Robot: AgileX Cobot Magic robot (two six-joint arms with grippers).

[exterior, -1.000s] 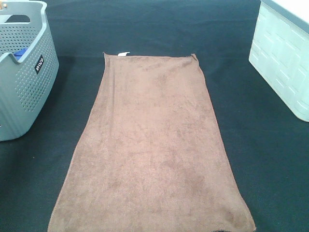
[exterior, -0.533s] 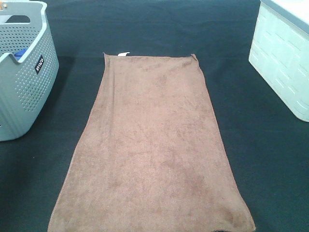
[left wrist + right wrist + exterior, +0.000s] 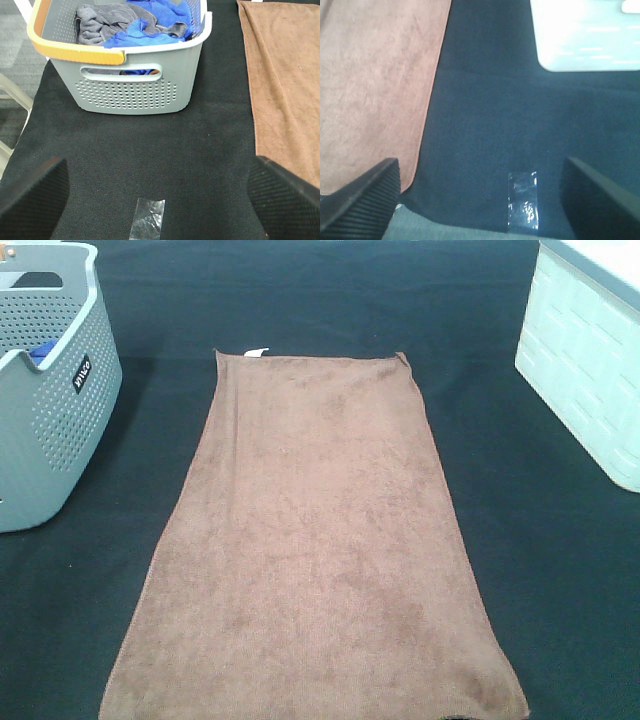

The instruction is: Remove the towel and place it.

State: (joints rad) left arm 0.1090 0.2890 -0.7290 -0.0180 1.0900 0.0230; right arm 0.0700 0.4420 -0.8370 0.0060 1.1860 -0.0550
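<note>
The brown towel [image 3: 318, 540] lies flat and spread out on the black table, its small white tag [image 3: 255, 351] at the far left corner. It also shows in the left wrist view [image 3: 285, 80] and in the right wrist view [image 3: 375, 85]. Neither gripper shows in the exterior high view. My left gripper [image 3: 155, 200] is open and empty above bare table, between the grey basket and the towel's edge. My right gripper [image 3: 480, 200] is open and empty above bare table beside the towel's near corner.
A grey perforated basket [image 3: 60, 430] stands at the far left; in the left wrist view [image 3: 130, 95] it holds grey and blue cloths [image 3: 135, 22]. A white bin [image 3: 585, 370] stands at the far right. Clear tape marks lie on the table [image 3: 147, 225] [image 3: 522, 200].
</note>
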